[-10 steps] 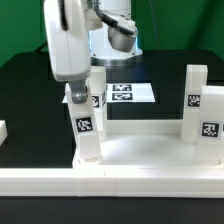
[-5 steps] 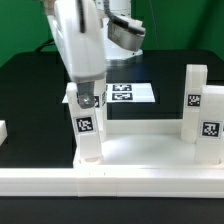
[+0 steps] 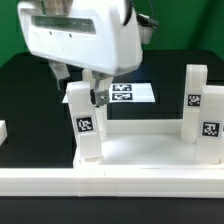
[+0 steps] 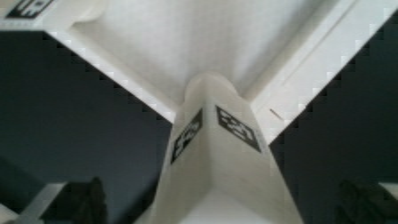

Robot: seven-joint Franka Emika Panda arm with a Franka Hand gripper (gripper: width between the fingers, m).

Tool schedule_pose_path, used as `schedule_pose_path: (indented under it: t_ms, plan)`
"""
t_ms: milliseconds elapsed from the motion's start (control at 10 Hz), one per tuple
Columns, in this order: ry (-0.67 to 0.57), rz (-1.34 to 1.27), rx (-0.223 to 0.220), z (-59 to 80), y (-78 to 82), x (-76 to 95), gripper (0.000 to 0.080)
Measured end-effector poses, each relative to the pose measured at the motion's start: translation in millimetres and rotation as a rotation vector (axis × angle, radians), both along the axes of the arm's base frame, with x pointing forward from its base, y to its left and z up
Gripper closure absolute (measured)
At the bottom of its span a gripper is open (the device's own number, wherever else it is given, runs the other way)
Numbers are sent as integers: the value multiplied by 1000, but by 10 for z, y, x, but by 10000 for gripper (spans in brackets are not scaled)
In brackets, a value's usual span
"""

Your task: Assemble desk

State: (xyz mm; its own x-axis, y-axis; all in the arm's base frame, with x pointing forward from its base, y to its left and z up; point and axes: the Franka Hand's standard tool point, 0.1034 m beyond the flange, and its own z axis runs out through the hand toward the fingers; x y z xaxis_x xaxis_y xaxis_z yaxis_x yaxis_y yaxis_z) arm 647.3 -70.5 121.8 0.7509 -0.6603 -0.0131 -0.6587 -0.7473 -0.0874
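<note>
My tool hangs with its fingers apart around the top of an upright white leg, not clamping it. The leg stands at a corner of the desk top, which lies on the black table. Two more tagged legs stand at the exterior view's right. Behind lies the marker board.

The desk top and legs look smooth, matt white plastic; the table is matt black.
</note>
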Motion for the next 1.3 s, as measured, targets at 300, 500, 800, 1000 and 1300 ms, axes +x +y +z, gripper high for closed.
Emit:
schedule_pose_path:
  t_ms: [300,500,800,1000,1300]
  plan:
    - [-20,277,-11,-5,32,1,150]
    - [-23,441,-31,-5,54,3,150]
    - [-24,586,-54,3,29,2,150]
    - [-22,582,-54,-3,26,0,410]
    - [-22,574,-53,-6,25,-1,511]
